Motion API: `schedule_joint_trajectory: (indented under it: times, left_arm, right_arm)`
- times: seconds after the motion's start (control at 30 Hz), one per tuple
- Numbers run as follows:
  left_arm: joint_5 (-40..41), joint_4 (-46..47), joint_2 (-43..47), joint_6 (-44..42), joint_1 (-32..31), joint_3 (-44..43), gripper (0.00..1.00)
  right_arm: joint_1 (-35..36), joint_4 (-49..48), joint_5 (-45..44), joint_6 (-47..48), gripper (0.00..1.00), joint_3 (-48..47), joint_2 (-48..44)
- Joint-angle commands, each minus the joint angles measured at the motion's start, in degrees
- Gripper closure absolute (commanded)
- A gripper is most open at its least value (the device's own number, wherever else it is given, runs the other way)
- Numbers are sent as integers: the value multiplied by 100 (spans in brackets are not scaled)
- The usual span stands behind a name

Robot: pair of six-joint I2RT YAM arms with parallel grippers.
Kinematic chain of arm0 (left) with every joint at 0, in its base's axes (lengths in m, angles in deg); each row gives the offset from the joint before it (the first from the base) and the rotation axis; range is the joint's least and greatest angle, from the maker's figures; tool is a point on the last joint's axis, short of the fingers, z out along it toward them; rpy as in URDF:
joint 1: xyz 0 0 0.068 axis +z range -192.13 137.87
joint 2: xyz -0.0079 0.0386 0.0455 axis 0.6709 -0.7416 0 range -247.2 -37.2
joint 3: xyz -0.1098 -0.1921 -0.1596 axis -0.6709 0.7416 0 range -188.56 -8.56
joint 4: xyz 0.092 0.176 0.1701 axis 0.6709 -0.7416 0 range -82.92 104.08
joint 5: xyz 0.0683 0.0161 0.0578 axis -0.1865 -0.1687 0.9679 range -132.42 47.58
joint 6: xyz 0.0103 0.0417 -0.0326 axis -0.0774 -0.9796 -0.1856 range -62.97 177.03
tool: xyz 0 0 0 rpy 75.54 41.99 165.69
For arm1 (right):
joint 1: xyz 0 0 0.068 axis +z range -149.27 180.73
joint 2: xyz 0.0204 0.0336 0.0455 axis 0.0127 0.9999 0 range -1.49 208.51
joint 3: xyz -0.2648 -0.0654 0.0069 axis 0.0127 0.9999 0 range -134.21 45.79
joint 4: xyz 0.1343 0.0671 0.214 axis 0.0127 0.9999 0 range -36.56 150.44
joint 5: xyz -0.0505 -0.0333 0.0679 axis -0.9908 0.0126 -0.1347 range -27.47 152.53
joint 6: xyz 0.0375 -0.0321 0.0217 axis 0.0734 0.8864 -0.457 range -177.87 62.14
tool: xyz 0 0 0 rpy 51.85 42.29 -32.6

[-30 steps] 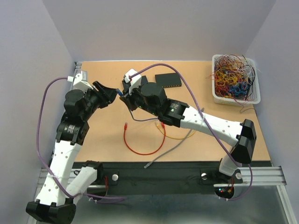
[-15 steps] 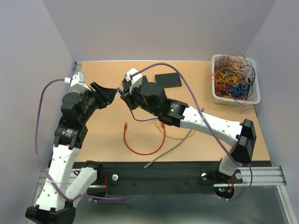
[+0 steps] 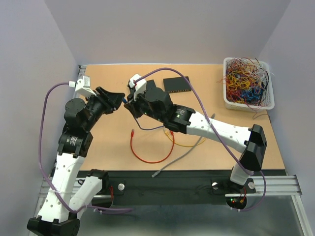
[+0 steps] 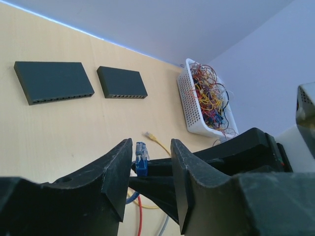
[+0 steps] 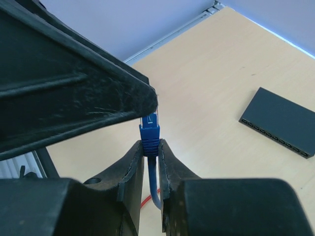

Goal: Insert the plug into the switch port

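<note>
My right gripper (image 5: 150,147) is shut on a blue plug (image 5: 149,132) whose clear tip points up, held above the table. In the top view the plug (image 3: 126,99) sits between both grippers, left of centre. My left gripper (image 4: 151,147) is open, its jaws on either side of the plug (image 4: 141,158), which is close to the left finger (image 4: 115,172). Two black switches (image 4: 53,81) (image 4: 121,82) lie on the far table, ports facing the near side. One switch (image 3: 177,84) shows fully from above. The other is partly hidden behind the right arm.
A white basket (image 3: 246,105) of tangled wires stands at the far right. A red cable (image 3: 147,158), a yellow cable (image 3: 186,144) and a grey cable (image 3: 179,158) lie on the near middle of the table. A black rail runs along the near edge.
The two grippers have drawn closer together. The left gripper has moved right and up, and the plug now sits between its open jaws.
</note>
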Motion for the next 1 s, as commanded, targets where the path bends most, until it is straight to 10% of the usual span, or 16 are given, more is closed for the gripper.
schedule_joint_trajectory:
  times: [0.0, 0.23, 0.5, 0.97]
  left_arm:
    - [-120, 366, -35, -15, -9, 143, 54]
    - [-111, 436, -87, -32, -9, 275, 60]
    - [-102, 489, -149, -50, -9, 328, 99]
    - [-32, 454, -122, -68, -9, 337, 100]
  right_arm:
    - [-40, -333, 145, -78, 100, -377, -40]
    - [-40, -333, 224, -96, 99, -394, -13]
    - [-40, -333, 268, -131, 100, -386, -22]
    - [-40, -333, 216, -166, 66, -350, -84]
